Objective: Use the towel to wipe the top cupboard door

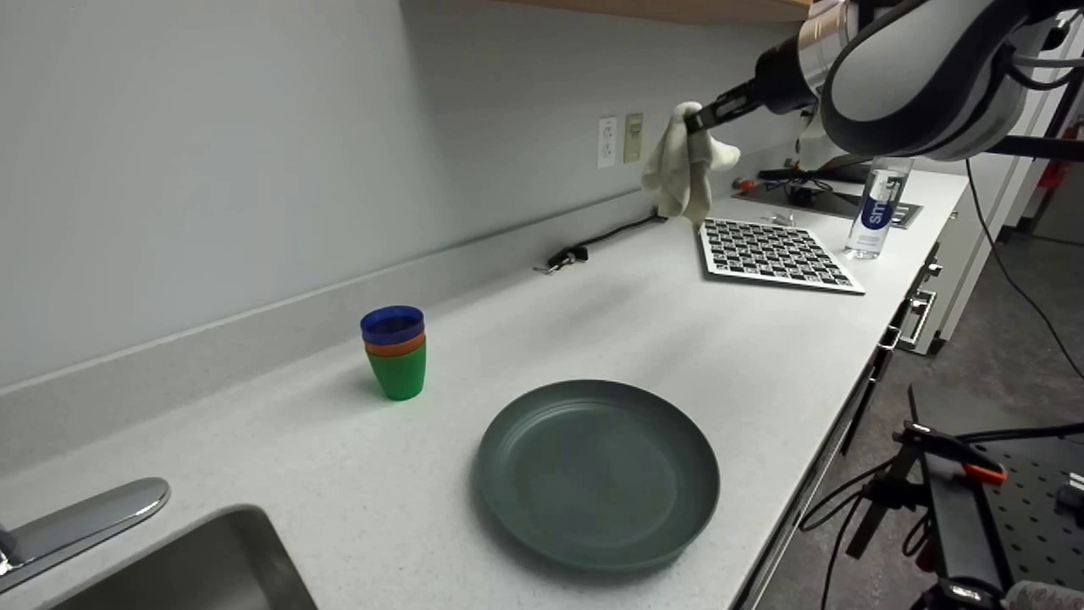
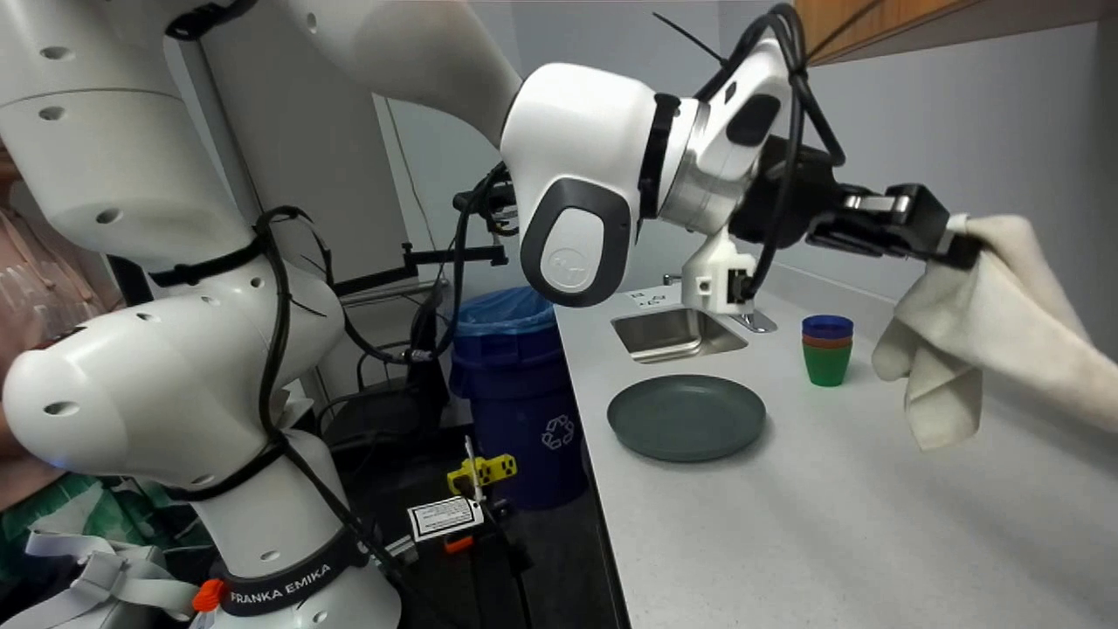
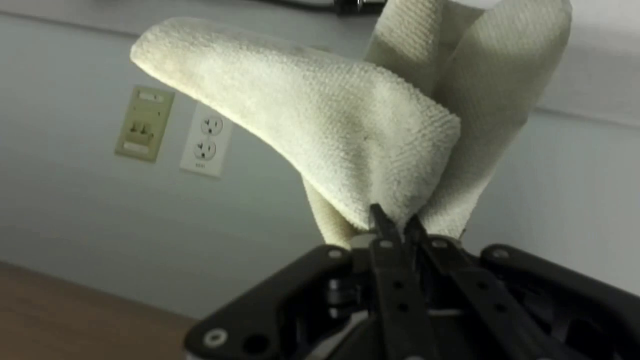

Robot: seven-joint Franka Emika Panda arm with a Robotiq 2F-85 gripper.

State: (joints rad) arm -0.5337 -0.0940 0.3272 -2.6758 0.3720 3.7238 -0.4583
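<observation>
The cream towel [image 1: 677, 174] hangs in loose folds from my gripper [image 1: 696, 121], well above the counter and close to the grey wall. In the wrist view the fingertips pinch one bunched part of the towel [image 3: 340, 115], with more cloth spreading beyond them; the gripper [image 3: 397, 220] is shut on it. The top cupboard door [image 2: 860, 22] appears as a wood-toned panel cut off by the upper edge of an exterior view. It lies higher than the gripper [image 2: 961, 240], and the towel [image 2: 996, 306] is apart from it. Most of the door is out of view.
On the counter [image 1: 542, 339] stand a dark green plate [image 1: 598, 474], stacked cups [image 1: 398, 364], a checkered mat [image 1: 775, 254] and a water bottle [image 1: 876, 212]. A sink [image 2: 672, 336] is set into it. Wall outlets [image 3: 206, 142] sit behind the towel.
</observation>
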